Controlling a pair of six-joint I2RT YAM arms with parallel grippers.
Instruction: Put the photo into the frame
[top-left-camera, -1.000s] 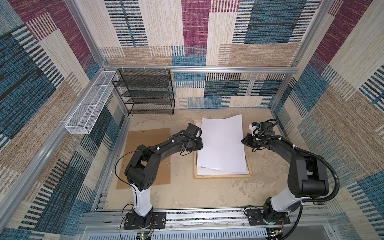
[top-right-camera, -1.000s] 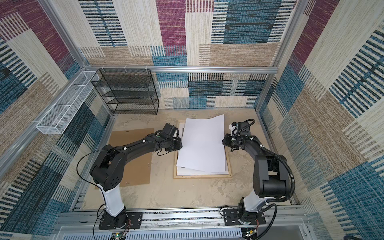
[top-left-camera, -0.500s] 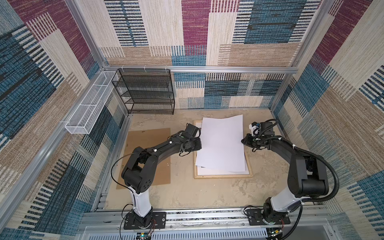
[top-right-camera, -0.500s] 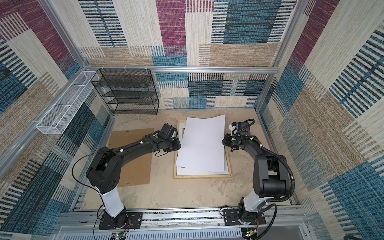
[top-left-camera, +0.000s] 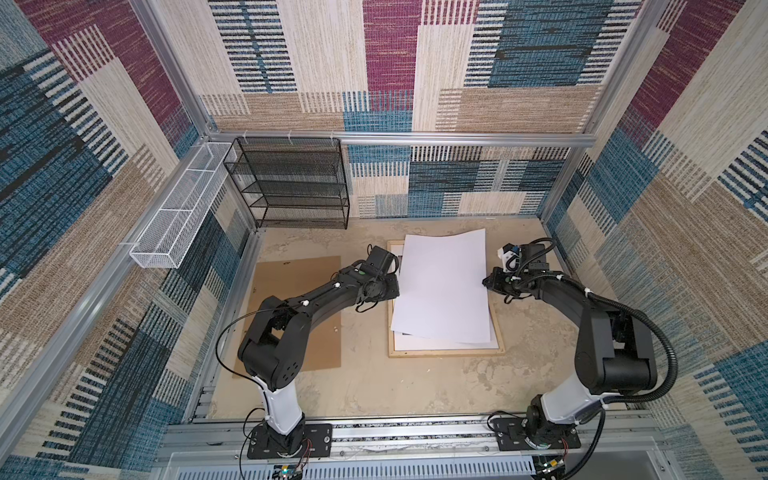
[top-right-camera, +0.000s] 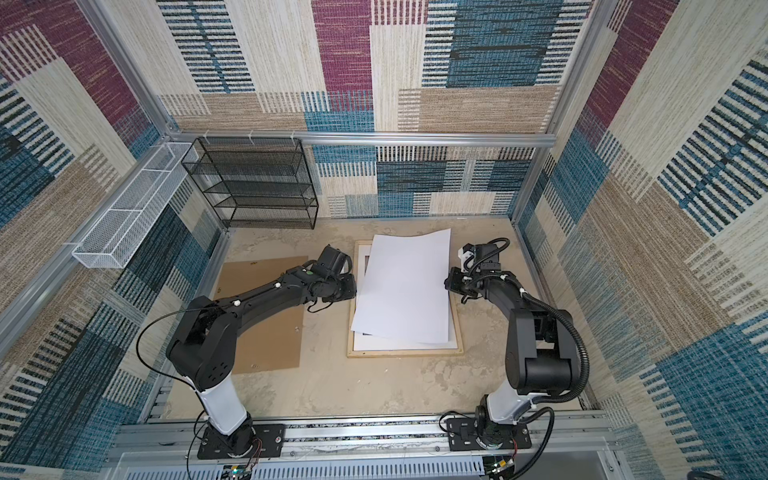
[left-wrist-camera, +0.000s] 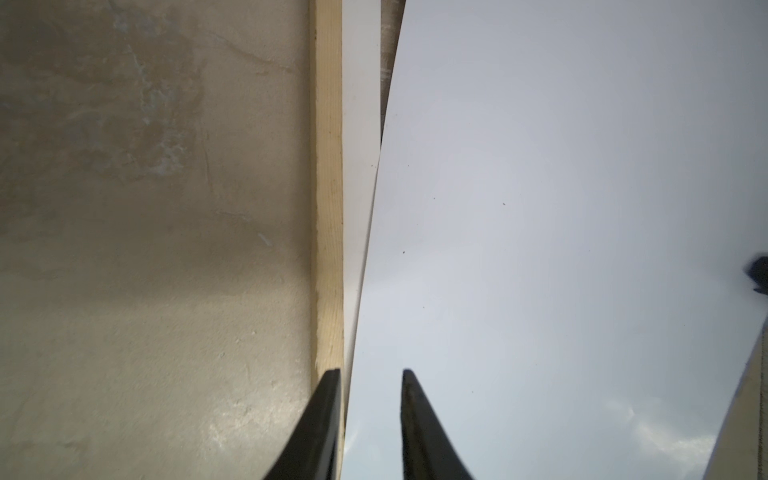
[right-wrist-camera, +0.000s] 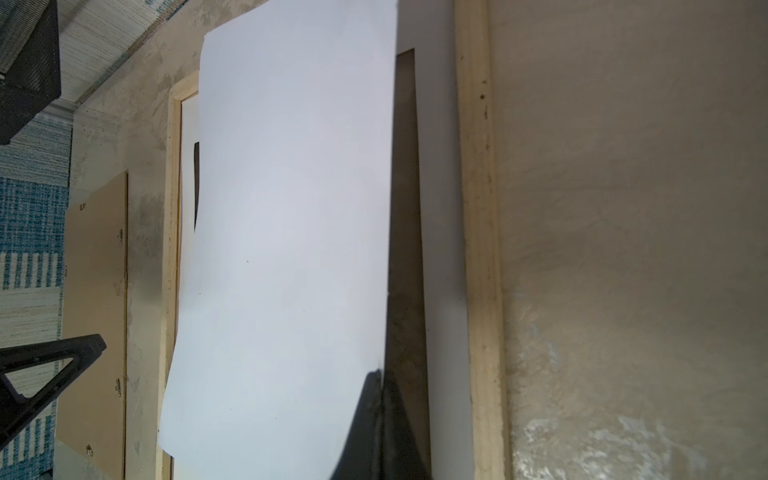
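The photo (top-left-camera: 442, 286) (top-right-camera: 405, 286) lies white back up, slightly askew and bowed, over the pale wood frame (top-left-camera: 444, 354) (top-right-camera: 403, 354) in both top views. My right gripper (top-left-camera: 486, 282) (right-wrist-camera: 380, 372) is shut on the photo's (right-wrist-camera: 291, 249) right edge, just inside the frame's bar (right-wrist-camera: 478, 208). My left gripper (top-left-camera: 395, 286) (left-wrist-camera: 368, 372) is open at the left edge of the photo (left-wrist-camera: 540, 208). One finger lies over the paper and the other over the frame's bar (left-wrist-camera: 328, 208). The printed side is hidden.
A white mat (top-left-camera: 440, 345) (left-wrist-camera: 359, 124) lies inside the frame under the photo. A brown backing sheet (top-left-camera: 291, 316) lies left of the frame, under my left arm. A black mesh shelf (top-left-camera: 291, 183) and a white wire basket (top-left-camera: 178, 208) stand at the back left.
My left gripper's jaws have parted a little at the photo's left edge, and that arm's elbow has shifted slightly. The right arm and its grip have not moved.
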